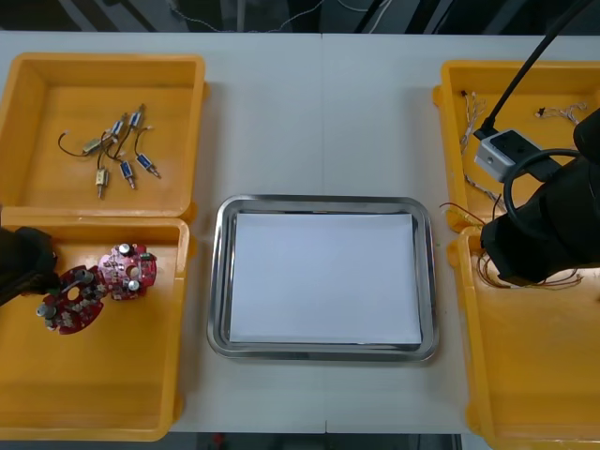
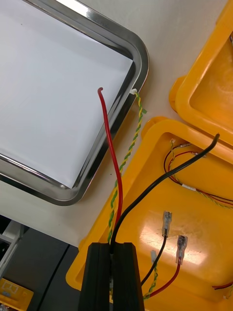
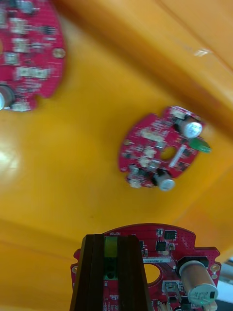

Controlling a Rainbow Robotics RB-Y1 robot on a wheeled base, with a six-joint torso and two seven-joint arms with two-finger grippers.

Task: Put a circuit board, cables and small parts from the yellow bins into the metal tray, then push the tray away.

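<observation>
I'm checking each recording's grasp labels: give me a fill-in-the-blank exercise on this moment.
1. The right gripper, at the near right bin, is shut on ____.
2. The left gripper, at the near left bin, is shut on a red ____.
3. The metal tray is ____ inside.
Missing: cables; circuit board; white.

The counter (image 1: 319, 112) is a pale, plain surface, and a thin seam (image 1: 322, 75) runs from its far edge toward its near edge about midway across. Beyond the far edge lies a dark strip (image 1: 112, 14) crossed by slanted bars, with a few thin wires (image 1: 281, 17) trailing over it. In the right wrist view, dark grey floor (image 2: 43, 262) lies past the counter's edge, with a pale frame piece (image 2: 8, 238) and 1 small yellow object (image 2: 12, 291) just beside it, too cut off to identify.
</observation>
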